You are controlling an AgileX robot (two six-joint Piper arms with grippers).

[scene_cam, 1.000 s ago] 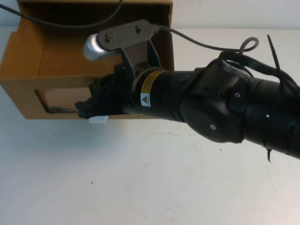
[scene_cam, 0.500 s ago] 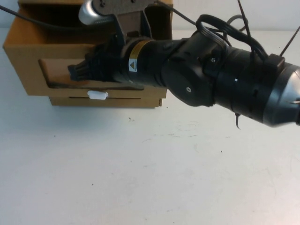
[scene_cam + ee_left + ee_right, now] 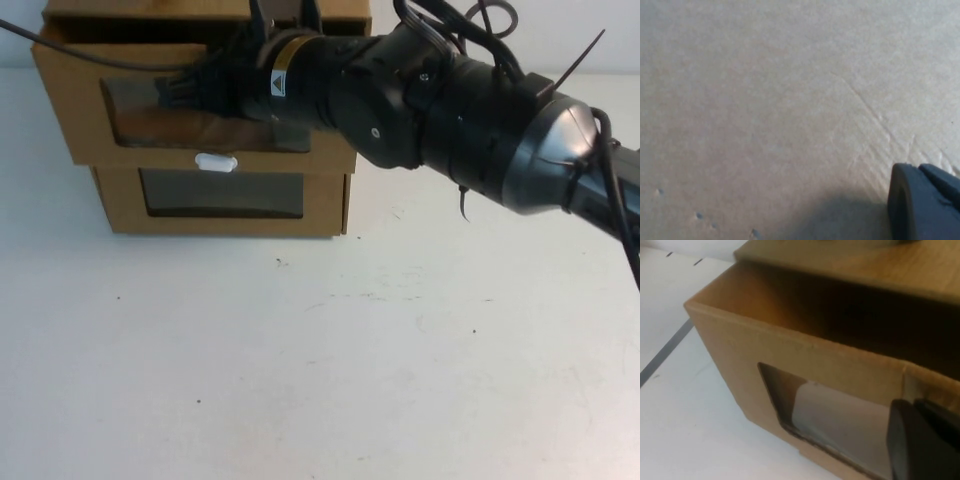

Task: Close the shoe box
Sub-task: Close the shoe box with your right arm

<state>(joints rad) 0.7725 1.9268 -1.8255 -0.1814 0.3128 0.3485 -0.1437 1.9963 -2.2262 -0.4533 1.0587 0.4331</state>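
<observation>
1. Atop the lower box (image 3: 225, 200) at the table's (image 3: 330, 380) far left, your shoe box (image 3: 85, 110) stands partly open.
2. Right gripper (image 3: 185, 90) meets its front; left gripper (image 3: 925, 205) faces bare cardboard; I cannot tell either's fingers.
3. Likely light, dentable cardboard: push the solid front edge, not the window (image 3: 140, 120).

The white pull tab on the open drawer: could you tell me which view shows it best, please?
The high view: the tab sits under the shoe box window, below the right gripper. The right wrist view shows the window but not the tab; the left wrist view shows bare table beside the left gripper.

Matt brown cardboard shoe box (image 3: 80, 110) with glossy clear window (image 3: 190, 125).
</observation>
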